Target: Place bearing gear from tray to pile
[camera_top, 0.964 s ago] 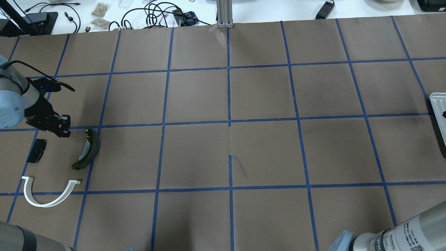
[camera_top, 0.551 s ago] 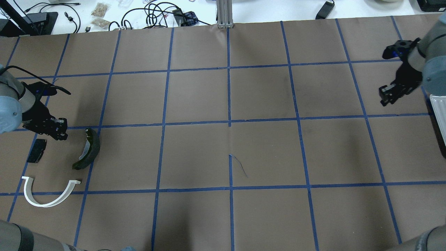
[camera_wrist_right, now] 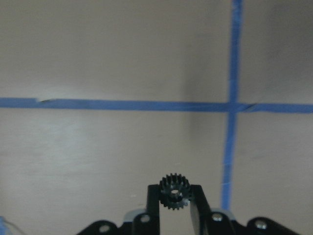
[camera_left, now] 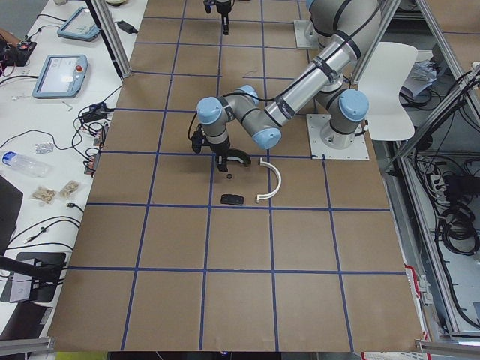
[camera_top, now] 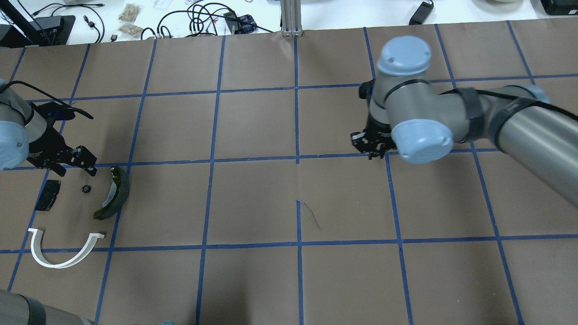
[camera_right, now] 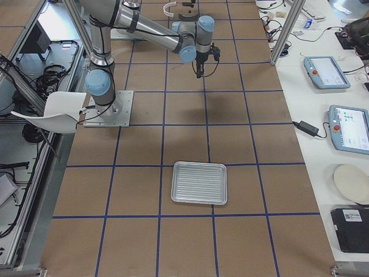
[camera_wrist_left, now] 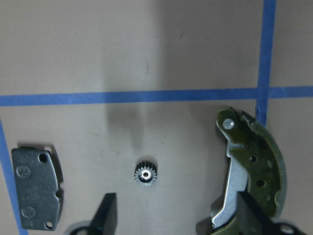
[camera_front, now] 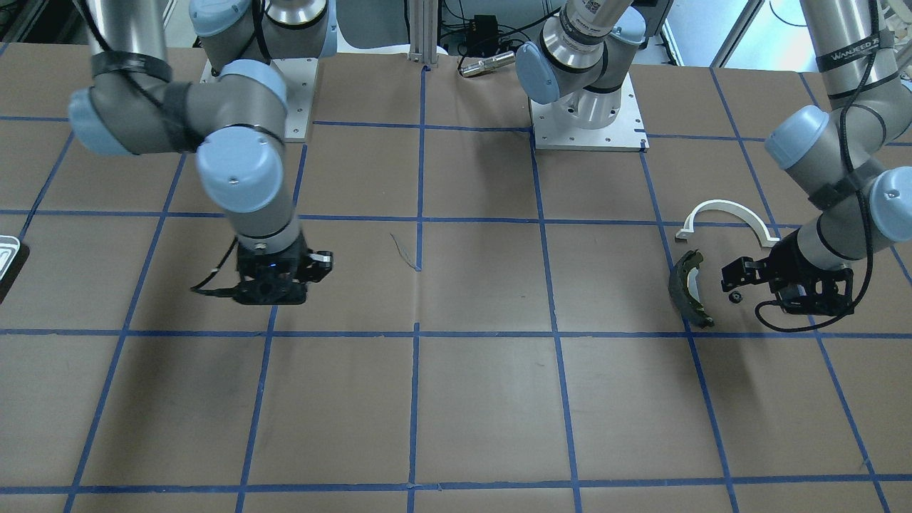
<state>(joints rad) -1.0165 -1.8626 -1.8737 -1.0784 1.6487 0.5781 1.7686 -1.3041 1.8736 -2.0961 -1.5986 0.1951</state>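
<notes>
My right gripper [camera_wrist_right: 173,197] is shut on a small black bearing gear [camera_wrist_right: 172,188] and holds it over the middle of the table [camera_top: 372,146], far from the white ridged tray [camera_right: 199,182]. My left gripper [camera_wrist_left: 176,198] is open above the pile. Under it a second small gear [camera_wrist_left: 145,175] lies on the paper between the black pad [camera_top: 47,195] and the dark brake shoe [camera_top: 115,194]. The white half-ring [camera_top: 63,253] lies nearer the robot. In the front-facing view the pad is hidden behind the left gripper [camera_front: 737,278].
Brown paper with a blue tape grid covers the table. The right arm's elbow [camera_top: 420,135] spans the right half of the overhead view and hides the tray there. Cables and small items [camera_top: 203,20] lie beyond the far edge.
The right gripper has swung from the tray side leftward to mid-table with a gear. The left gripper has opened, and a gear now lies under it in the pile.
</notes>
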